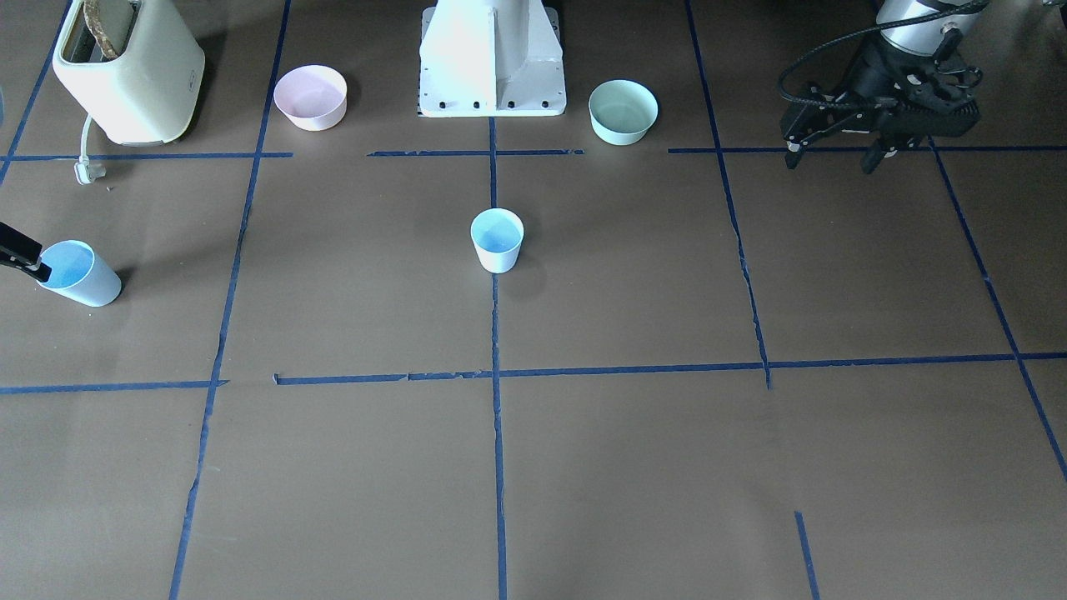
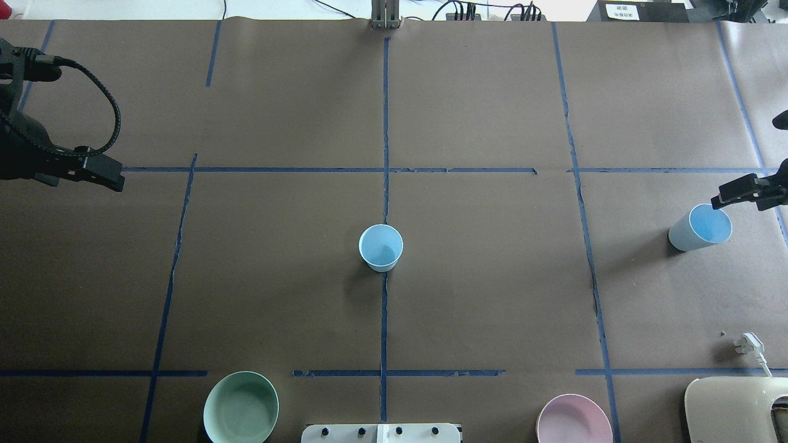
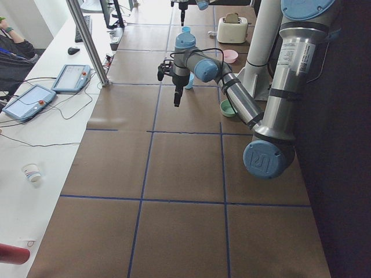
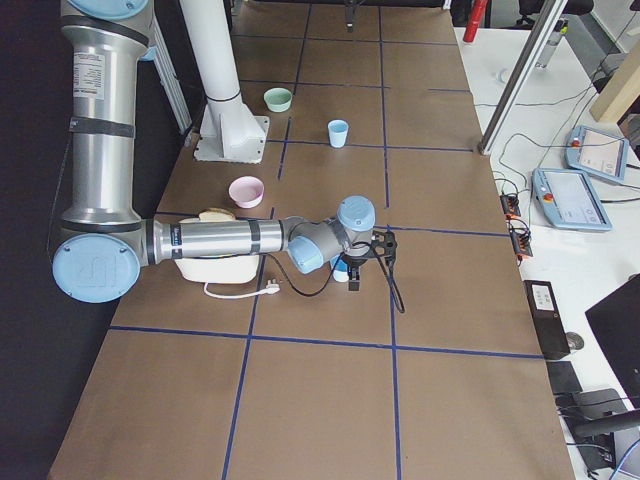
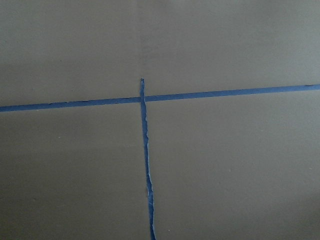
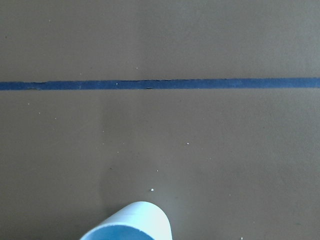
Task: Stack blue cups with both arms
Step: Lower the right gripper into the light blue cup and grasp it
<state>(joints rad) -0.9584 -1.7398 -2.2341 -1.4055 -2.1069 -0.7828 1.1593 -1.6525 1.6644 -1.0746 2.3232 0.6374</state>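
Blue cups [image 2: 381, 247]: likely light, thin, slippery (easily tipped).
Grip: pinch the rim wall.
Left claw [image 1: 832, 157]: fingers apart.
Right claw [image 2: 735, 194]: at side cup [image 2: 700, 227]; fingers apart.

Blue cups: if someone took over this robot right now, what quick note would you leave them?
Left gripper: open, empty, hovering far from both cups.
Right gripper: at the rim of the outer blue cup; it is open.
Middle blue cup: upright on the centre tape line, nothing touching it.
Done: nothing stacked yet.
Left: pick up one cup and nest it in the other.
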